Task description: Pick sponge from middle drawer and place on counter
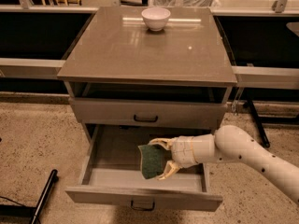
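- The grasp looks done. The gripper [158,161] sits in the lower centre of the frame, its two pale fingers clamped on the sponge [148,158], one above and one below.
- The sponge is held on edge over the open middle drawer [112,153], its dark green face turned toward the camera. Whether its lower edge touches the drawer floor cannot be told.
- Left to do, as I judge it: raise the sponge clear of the drawer, carry it up past the closed upper drawer front [187,115], and set it on the counter [149,55].
- The counter fills the upper half of the frame. It is a glossy grey-brown slab with thin edges, bare except for a white bowl [156,17] near its far edge, so there is plenty of room.
- The sponge's green face looks coarse and matte, and its corners seem soft.
- The middle drawer is a shallow grey tray with a smooth floor and low walls.
- The arm [252,155] is smooth, rounded and cream-coloured, entering from the lower right.
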Robot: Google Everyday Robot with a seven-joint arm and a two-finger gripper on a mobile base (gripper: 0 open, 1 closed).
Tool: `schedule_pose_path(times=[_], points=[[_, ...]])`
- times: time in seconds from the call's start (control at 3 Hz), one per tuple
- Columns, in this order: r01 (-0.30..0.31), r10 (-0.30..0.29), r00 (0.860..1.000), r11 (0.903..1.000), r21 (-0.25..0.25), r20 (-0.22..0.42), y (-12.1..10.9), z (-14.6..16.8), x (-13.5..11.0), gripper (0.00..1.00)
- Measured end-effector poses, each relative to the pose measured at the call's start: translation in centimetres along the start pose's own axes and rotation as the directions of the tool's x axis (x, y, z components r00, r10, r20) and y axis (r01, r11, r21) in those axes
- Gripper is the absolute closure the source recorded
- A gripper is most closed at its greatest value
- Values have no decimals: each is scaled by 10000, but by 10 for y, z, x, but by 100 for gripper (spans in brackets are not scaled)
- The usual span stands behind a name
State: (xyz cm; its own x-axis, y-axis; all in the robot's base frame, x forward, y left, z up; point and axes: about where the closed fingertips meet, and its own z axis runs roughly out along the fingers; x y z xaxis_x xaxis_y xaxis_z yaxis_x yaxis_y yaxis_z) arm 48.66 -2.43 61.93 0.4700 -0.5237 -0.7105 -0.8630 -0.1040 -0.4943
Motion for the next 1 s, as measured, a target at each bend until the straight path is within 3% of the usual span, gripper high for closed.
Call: schedule_pose_path(times=[0.67, 1.0], points=[[-152, 153, 9999, 9997, -214, 66, -5, 6, 1, 100], [-46, 45, 9999, 10000, -73, -100, -29, -12, -28, 100]])
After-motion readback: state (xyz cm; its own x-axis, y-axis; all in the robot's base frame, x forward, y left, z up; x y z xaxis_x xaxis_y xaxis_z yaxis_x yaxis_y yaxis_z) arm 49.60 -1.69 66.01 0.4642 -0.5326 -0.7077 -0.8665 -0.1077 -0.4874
